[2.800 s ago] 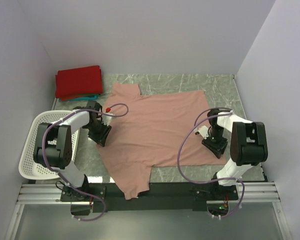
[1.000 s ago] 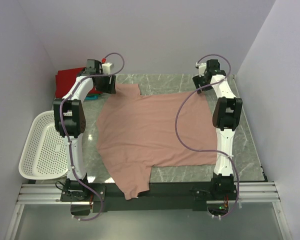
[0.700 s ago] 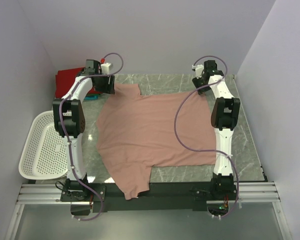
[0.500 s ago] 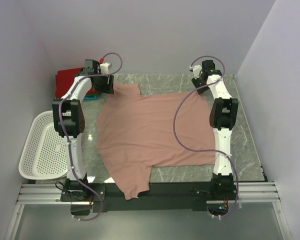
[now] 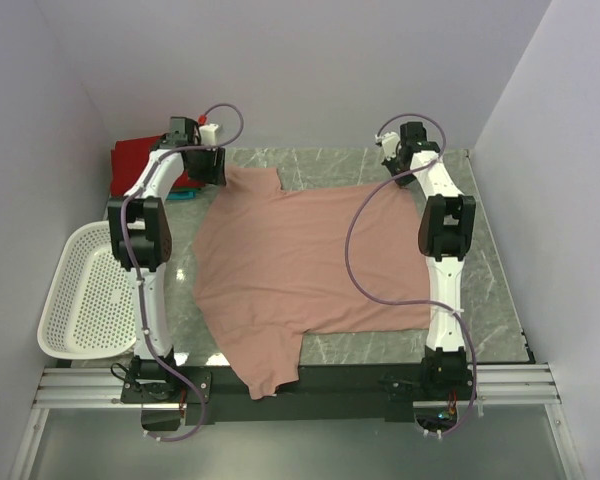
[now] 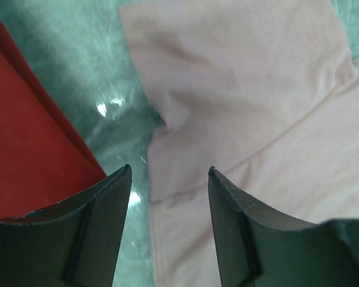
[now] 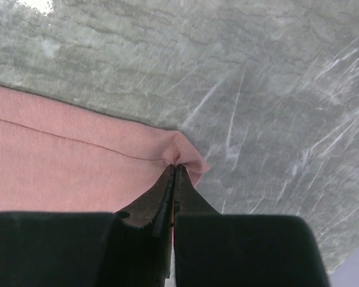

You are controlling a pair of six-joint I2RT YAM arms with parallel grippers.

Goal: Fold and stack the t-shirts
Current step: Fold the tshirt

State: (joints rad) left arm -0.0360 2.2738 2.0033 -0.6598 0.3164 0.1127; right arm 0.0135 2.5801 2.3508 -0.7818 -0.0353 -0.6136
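Right pincer (image 7: 173, 169) is clenching the far right corner of the dusty-pink t-shirt (image 5: 310, 260). Its two fingers are pressing together, and the hemmed corner is puckering up between the tips, right down at the grey marbled surface (image 5: 495, 280). Left pincer (image 6: 169, 174) is hanging released over the shirt's far left corner. Its jaws are standing apart and straddling the spot where the far sleeve (image 6: 239, 66) is meeting the body. One finger is sitting over the pink cloth and the other over the bare marble beside it. I cannot tell whether the tips are touching anything.

The pink shirt is lying spread flat across the middle of the surface, with its near sleeve drooping over the near edge. Both arms are stretching out to the far side, one along each flank of the shirt.

Just left of the released pincer, a folded red t-shirt (image 6: 30, 155) is resting in the far left corner, close to the pink sleeve but apart from it. A sliver of teal cloth (image 5: 184, 197) is peeking out at its near edge. A white perforated basket (image 5: 55, 265) is sitting off the left side of the surface, near the left arm's base.
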